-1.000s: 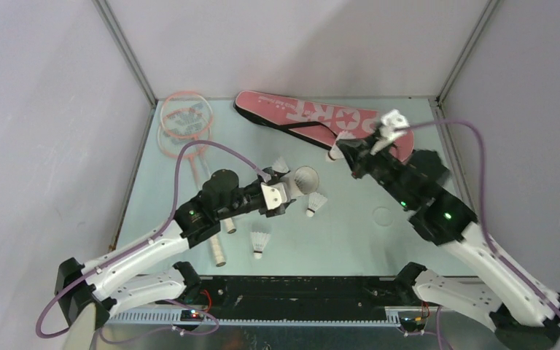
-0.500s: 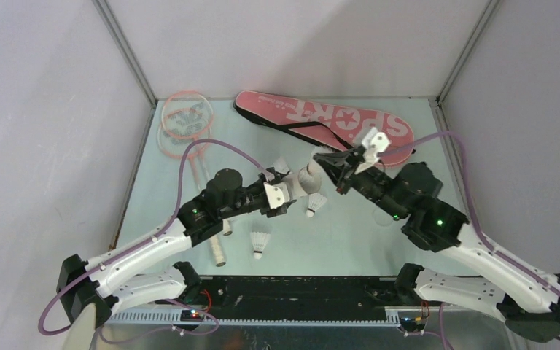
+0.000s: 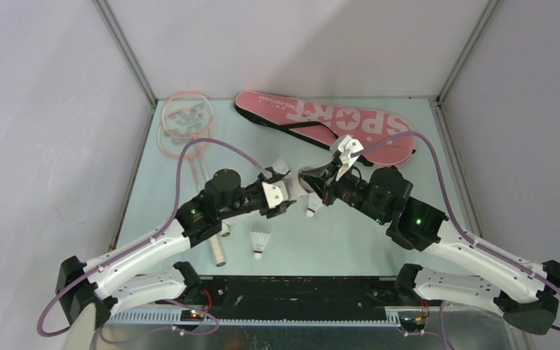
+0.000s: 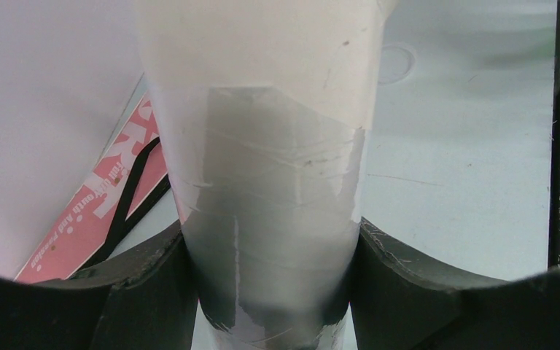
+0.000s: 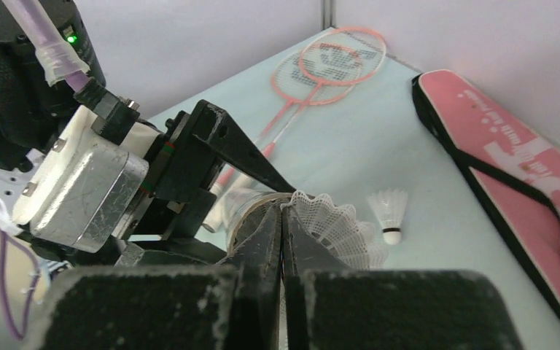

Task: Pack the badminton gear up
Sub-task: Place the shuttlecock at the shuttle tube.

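Pale green table [image 3: 350, 244] — plain lilac-white walls [image 3: 292, 44] on three sides, metal corner posts [image 3: 126, 55].

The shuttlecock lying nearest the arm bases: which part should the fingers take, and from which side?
Probably the narrow neck just above the cork of that shuttlecock, coming from above, fingers closing from its left and right. It seems to lie flat, cork toward the near edge, wide skirt farther away, and nothing stands close beside it.
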You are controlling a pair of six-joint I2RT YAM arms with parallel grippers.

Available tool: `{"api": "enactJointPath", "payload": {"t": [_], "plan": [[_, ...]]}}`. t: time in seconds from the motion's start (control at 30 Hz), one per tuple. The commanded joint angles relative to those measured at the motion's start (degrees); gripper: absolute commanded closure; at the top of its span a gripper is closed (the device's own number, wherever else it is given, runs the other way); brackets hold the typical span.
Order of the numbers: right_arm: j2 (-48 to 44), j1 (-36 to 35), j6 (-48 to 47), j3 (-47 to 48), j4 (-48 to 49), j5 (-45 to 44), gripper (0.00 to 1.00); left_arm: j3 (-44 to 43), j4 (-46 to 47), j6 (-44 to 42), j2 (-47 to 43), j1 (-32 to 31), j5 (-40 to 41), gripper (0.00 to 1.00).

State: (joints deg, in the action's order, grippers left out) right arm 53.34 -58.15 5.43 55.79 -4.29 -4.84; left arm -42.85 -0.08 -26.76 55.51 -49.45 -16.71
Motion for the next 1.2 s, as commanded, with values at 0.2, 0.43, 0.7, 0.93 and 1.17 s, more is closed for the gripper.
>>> {"api": "enactJointPath", "payload": {"t": [0.2, 0.43, 0.7, 0.93, 1.17], "plan": [[-1.21, 0.72, 11.43, -1.04, 0.36, -0.17, 1.0, 0.61, 4.65, 3.14, -1.63, -0.19, -2.64, 0.65], [-1.79, 9.15, 20.97, -1.03, -5.26, 11.79, 0.98, 1.15, 4.67, 1.65, -2.87, -0.14, -5.7, 0.66], [-0.46, 12.0, 21.87, -0.14, -6.78, 20.1, 0.63, 0.99, 4.99, 0.84, -3.39, -0.13, -6.05, 0.66], [-3.94, 12.13, 17.59, 3.21, -9.22, 19.78, 0.34, 0.69, 4.06, 0.4, -3.18, -0.15, -5.62, 0.66], [-8.34, 12.32, 14.18, 5.14, -8.88, 20.46, 0.14, 1.18, 3.17, -0.44, -4.22, -0.17, -5.75, 0.66]]}}
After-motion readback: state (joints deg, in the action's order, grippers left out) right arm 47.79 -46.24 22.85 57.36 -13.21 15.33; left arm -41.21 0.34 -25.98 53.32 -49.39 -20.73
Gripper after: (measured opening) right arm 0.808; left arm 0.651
